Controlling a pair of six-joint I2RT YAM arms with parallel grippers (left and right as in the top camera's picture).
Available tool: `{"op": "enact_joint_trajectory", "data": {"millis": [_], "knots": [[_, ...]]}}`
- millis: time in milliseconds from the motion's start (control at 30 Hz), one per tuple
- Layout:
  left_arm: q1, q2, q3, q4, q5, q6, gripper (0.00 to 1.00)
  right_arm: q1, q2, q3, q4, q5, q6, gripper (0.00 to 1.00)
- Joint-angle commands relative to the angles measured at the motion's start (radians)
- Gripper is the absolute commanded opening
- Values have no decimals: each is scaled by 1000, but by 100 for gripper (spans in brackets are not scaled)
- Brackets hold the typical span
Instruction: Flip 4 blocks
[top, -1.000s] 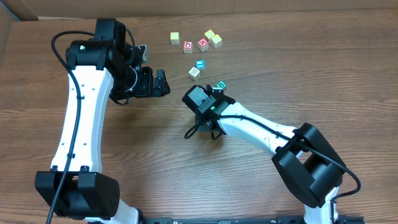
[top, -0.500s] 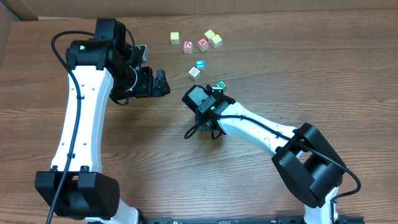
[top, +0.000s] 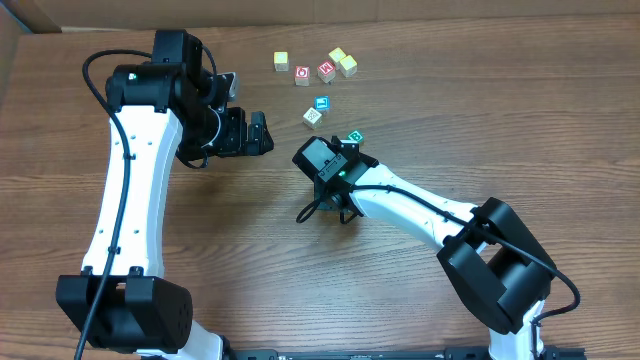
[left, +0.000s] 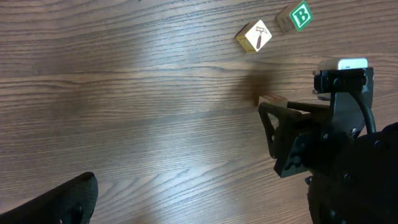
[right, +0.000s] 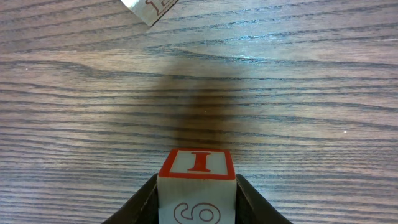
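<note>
Clamping the red-lettered cube (right: 196, 163) between its two fingers, the right claw (right: 197, 186) shows that cube's cream top face with a red "I" inside a red border, and its near face with a red numeral (a 6 or a 9, depending on which way up it is read). I cannot tell whether the cube rests on the worktop (right: 74, 124) or hangs just off it. Ahead of this claw, toward the upper left of its own view, a second cube (right: 148, 9) is cut off by the frame edge, its print unreadable.

The left claw (top: 262, 133) has its fingers spread wide apart with nothing between them. Ahead of it lies the hammer cube (left: 255, 36), pale with a dark hammer drawn slantwise and a yellow side face. Just beyond that sits the green "B" cube (left: 300, 16). From overhead, the green "B" cube is close beside the right claw's tip, and a blue-print cube (top: 321, 103) sits just past another pale cube. Farther beyond both claws, a loose cluster of red-printed and yellow cubes (top: 326, 68) lies well apart from either.
</note>
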Motion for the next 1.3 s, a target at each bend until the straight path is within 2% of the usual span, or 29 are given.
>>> {"op": "enact_joint_trajectory", "data": {"millis": [0,267,400,633,933,1000,1067,1267], "knots": [[-6,8,28,2,18,-7,100,5,8,11,3,19,-5,34],[-6,8,28,2,18,-7,100,5,28,11,2,18,-5,34],[-6,8,28,2,18,-7,100,5,28,11,0,18,-5,48],[-6,8,28,2,18,-7,100,2,26,23,0,17,-5,50],[-6,8,28,2,18,-7,100,-79,-51,259,-181,14,-5,51],[-6,8,28,2,18,-7,100,-100,-58,306,-207,13,-20,57],[-6,8,28,2,18,-7,100,-132,-59,336,-195,3,-119,69],[-6,8,28,2,18,-7,100,-219,-39,324,-125,3,-160,70]]}}
